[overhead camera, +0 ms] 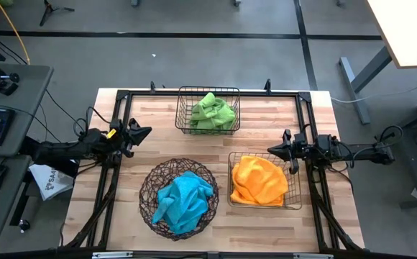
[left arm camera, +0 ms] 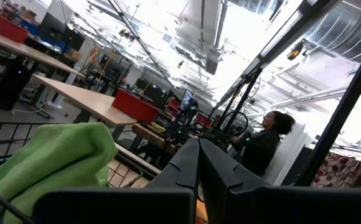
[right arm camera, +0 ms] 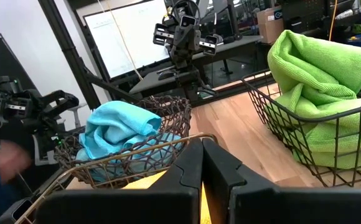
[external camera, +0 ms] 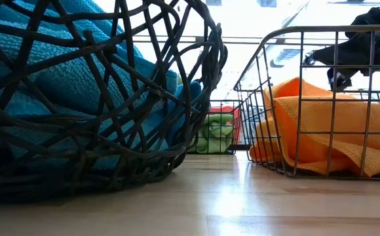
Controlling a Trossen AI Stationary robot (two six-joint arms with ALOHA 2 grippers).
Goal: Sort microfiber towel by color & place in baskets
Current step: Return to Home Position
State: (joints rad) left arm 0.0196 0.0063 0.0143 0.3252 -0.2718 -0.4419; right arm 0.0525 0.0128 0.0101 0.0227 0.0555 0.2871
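Off the surface's (overhead camera: 266,122) left edge lies a white bag (overhead camera: 50,181); its dark lettering is too small for me to read. My left end effector (overhead camera: 149,132) hangs over the left edge, fingers pressed together and holding nothing. Towards the front, the round woven basket (overhead camera: 148,188) holds the blue towel (overhead camera: 183,203). At the back edge, the far mesh basket (overhead camera: 179,109) holds the green towel (overhead camera: 212,111). On the right, the near mesh basket (overhead camera: 295,196) holds the orange towel (overhead camera: 259,180). My right end effector (overhead camera: 270,150) sits just above it, closed and empty.
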